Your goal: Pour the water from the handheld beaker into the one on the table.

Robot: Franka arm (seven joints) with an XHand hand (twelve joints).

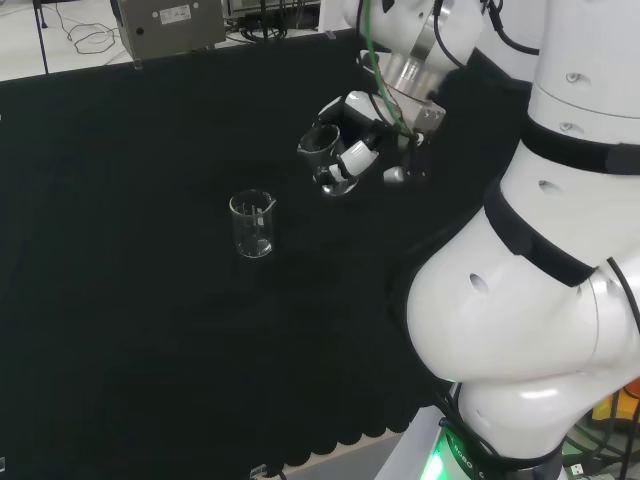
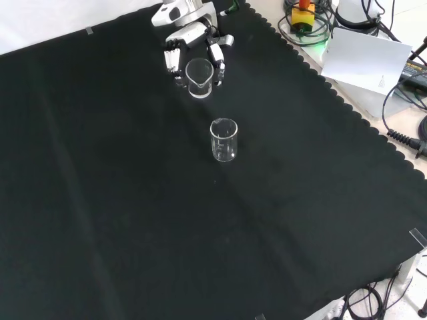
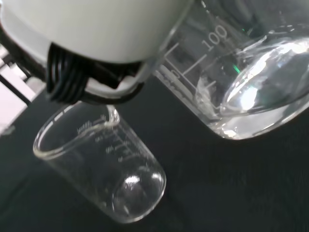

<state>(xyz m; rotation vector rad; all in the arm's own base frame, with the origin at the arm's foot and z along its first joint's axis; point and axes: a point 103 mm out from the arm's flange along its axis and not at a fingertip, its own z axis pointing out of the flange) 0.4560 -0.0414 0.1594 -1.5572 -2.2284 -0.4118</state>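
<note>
A clear glass beaker (image 1: pixel 253 224) stands upright on the black cloth; it is also in the front view (image 2: pixel 224 139) and close up in the wrist view (image 3: pixel 104 166). My hand (image 1: pixel 352 143) hangs above the cloth, right of that beaker in the head view, with its fingers (image 2: pixel 175 60) curled round a second clear beaker (image 1: pixel 320 146). The held beaker (image 2: pixel 199 77) is tilted with its mouth toward the standing one. In the wrist view the held beaker (image 3: pixel 241 72) shows printed marks and water near its base.
A grey metal box (image 1: pixel 170 25) sits past the cloth's far edge in the head view. In the front view, cables and a white sheet (image 2: pixel 365 60) lie beyond the cloth's scalloped right edge. The arm's white links (image 1: pixel 540 250) stand at the right of the head view.
</note>
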